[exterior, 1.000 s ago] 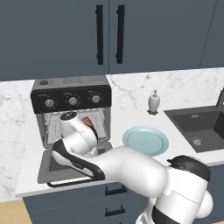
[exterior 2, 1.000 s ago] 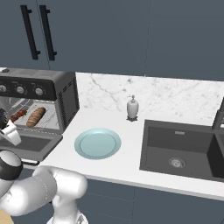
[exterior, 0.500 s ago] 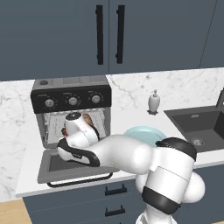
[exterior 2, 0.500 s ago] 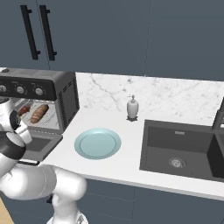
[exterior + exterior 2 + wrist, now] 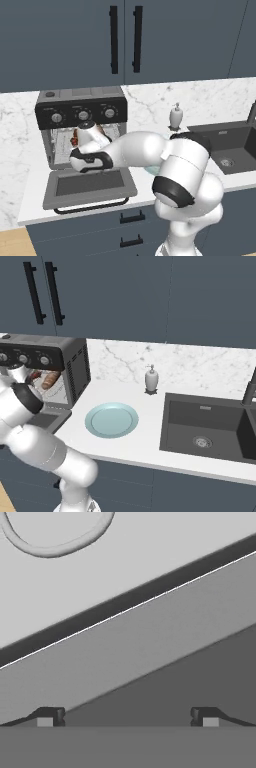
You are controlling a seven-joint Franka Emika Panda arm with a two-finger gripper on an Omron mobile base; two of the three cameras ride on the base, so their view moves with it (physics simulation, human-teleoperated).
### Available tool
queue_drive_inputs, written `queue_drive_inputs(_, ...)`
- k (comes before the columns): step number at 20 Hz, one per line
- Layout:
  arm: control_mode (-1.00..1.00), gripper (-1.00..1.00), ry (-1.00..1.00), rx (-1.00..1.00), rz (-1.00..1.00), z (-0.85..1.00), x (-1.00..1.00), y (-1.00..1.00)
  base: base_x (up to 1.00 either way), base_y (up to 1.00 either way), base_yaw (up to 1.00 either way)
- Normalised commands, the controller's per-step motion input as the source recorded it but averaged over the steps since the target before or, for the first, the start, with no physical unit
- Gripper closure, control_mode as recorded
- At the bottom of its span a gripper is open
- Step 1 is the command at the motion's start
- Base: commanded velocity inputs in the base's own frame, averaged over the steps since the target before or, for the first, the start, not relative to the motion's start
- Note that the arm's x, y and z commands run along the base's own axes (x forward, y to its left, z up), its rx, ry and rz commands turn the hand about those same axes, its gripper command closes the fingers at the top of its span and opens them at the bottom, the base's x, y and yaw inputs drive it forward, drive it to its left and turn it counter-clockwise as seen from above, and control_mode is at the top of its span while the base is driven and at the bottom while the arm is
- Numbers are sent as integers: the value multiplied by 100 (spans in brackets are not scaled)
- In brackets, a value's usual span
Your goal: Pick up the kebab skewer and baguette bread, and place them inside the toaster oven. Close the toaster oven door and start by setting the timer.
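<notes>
In the left base view, the toaster oven (image 5: 82, 125) stands at the left centre of the frame on the white marble table (image 5: 22, 170), and the toaster oven door (image 5: 89, 186) lies dropped open and flat in front of it, its black bar handle along the lower edge. The arm crosses from the lower right and ends at the oven's mouth, just above the hinge side of the door. A little brown shows inside the cavity beside the wrist, probably the baguette bread (image 5: 104, 137); the kebab skewer I cannot make out.

In the right base view, the oven sits at the left edge of the frame. The bread is plainer here, a reddish loaf lying aslant on the rack behind the arm. To the right on the table lie a pale blue plate (image 5: 111, 419) with nothing on it, then a soap dispenser (image 5: 151, 379) and the dark sink (image 5: 210, 428).

In the hand view, the end effector (image 5: 127, 716) has its two tips set wide apart at the bottom of the frame, holding nothing. Grey slanted surfaces run diagonally before them, likely the door. The door's long axis runs left to right below the hand, so closing it seems to call for getting under its front edge and lifting.
</notes>
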Motion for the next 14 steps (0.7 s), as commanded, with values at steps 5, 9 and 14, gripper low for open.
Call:
queue_drive_inputs(5, -100, -100, 0, 0, 0, 0, 28, 0, 0, 0, 0)
queue_drive_inputs(9, -100, -100, -1, 0, 0, 0, 2, 1, 0, 0, 0)
queue_drive_inputs(14, -100, -100, 0, 0, -1, 1, 21, 0, 0, 0, 0)
